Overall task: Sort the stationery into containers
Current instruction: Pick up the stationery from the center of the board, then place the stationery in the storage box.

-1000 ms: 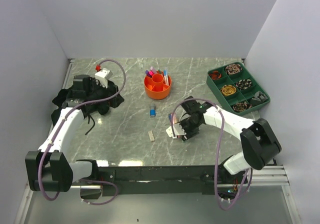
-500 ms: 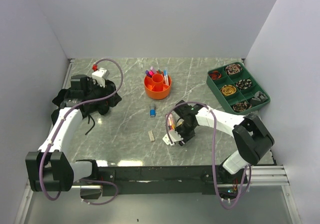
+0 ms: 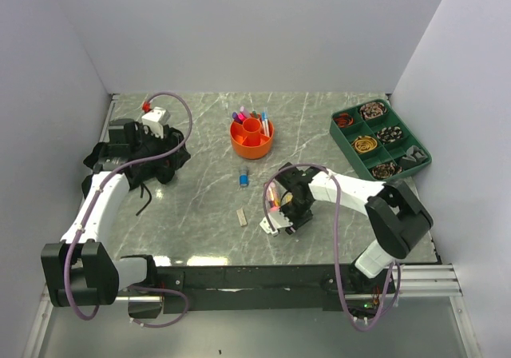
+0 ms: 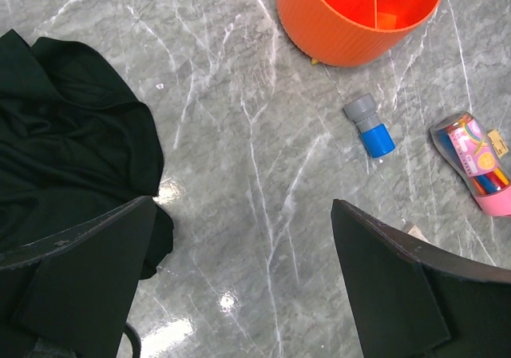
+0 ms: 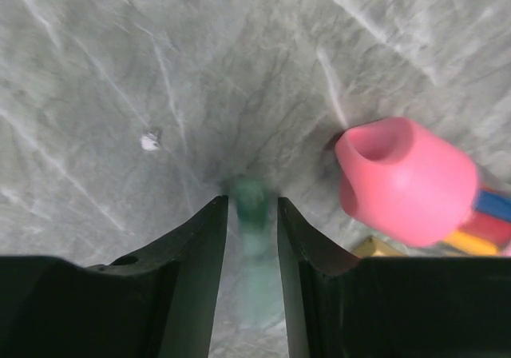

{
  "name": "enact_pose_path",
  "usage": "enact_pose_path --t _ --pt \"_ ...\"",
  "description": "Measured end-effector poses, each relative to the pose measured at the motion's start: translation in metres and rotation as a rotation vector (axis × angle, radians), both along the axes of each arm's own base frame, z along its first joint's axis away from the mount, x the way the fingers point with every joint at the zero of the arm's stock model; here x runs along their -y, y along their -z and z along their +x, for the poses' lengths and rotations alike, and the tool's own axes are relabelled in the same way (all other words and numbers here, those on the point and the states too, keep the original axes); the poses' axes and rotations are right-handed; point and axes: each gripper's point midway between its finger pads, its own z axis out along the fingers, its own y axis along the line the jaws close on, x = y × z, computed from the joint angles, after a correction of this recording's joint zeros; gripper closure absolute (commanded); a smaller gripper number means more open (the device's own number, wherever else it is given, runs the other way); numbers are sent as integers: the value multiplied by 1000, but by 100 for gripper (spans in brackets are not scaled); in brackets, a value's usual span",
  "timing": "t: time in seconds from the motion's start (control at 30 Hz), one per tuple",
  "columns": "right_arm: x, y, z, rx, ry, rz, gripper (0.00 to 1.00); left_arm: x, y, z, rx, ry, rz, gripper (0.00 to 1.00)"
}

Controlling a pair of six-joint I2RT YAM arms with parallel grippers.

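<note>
Right claw is closing around a blurred teal pen; pink-capped tube at its three o'clock. Left claw gapes wide.

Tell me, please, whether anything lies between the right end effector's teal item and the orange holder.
Only low things: the pink-capped tube lies beside the right end effector on the side toward the orange holder, and a small blue-and-grey piece lies farther along. Carrying the teal item lifted to the holder would likely clear both.
</note>
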Motion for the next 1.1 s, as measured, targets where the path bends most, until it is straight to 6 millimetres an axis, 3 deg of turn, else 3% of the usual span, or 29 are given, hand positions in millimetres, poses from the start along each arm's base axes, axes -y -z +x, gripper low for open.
enact_pose_path --t 0.07,0.23,0.43,0.57,0.67,0.77,0.87,0.97,1.1 --pt "4 5 -1 -9 7 -28 64 -1 -1 0 2 -2 0 1" --pt "4 6 4 0 16 -39 83 0 -4 1 4 -7 -9 1" --pt "6 -3 1 -29 41 -66 99 0 -8 5 9 -9 -13 1" --pt "-12 -50 14 -44 82 -25 100 0 -11 8 13 -9 -16 1" --pt "-50 -120 47 -31 155 118 100 2 -14 12 13 -7 -28 1" --pt "-94 -202 95 -15 269 373 100 3 -14 17 7 -10 -39 1" --pt "-107 -248 130 -71 430 570 100 4 -12 25 -3 -8 -46 1" --pt "-109 -255 162 -154 615 715 100 4 -9 31 -18 -8 -51 1" --pt "-119 -227 187 -266 802 822 100 4 -6 39 -30 -3 -50 1"
